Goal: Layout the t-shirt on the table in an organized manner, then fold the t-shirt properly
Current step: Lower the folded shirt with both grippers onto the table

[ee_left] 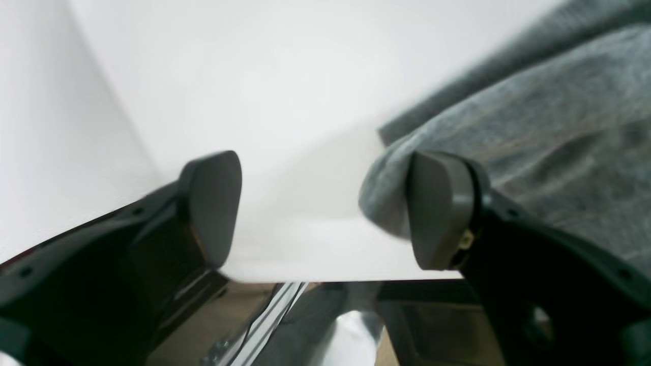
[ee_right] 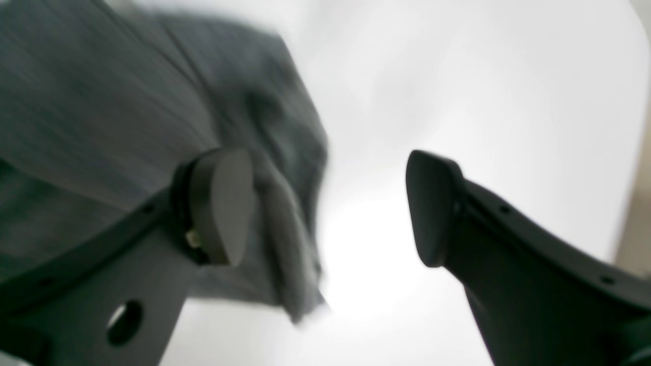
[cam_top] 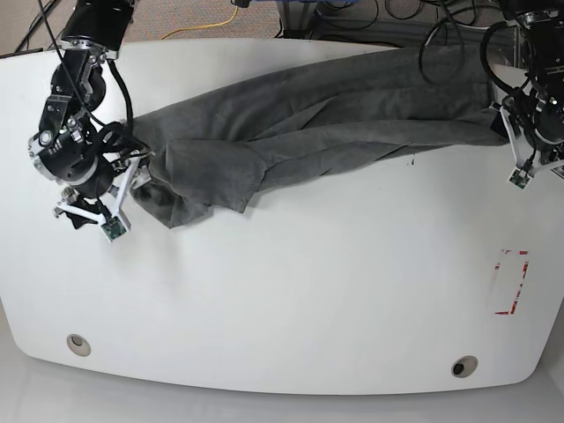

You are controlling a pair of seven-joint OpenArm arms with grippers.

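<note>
The dark grey t-shirt (cam_top: 300, 123) lies bunched and stretched in a long band across the far half of the white table (cam_top: 291, 300). At the band's left end my right gripper (cam_top: 139, 172) stands open. In the blurred right wrist view a fold of the t-shirt (ee_right: 290, 229) hangs next to the left finger (ee_right: 224, 203), inside the open right gripper (ee_right: 328, 208). At the band's right end is my left gripper (cam_top: 507, 123). In its wrist view the left gripper (ee_left: 325, 211) is open, with a corner of the t-shirt (ee_left: 381, 198) against the right finger (ee_left: 437, 208).
A red tape rectangle (cam_top: 511, 282) marks the table's right side. Two grommet holes (cam_top: 78, 343) (cam_top: 463, 365) sit near the front edge. The table's edge (ee_left: 346, 277) runs just below the left gripper's fingers. Cables lie beyond the far edge.
</note>
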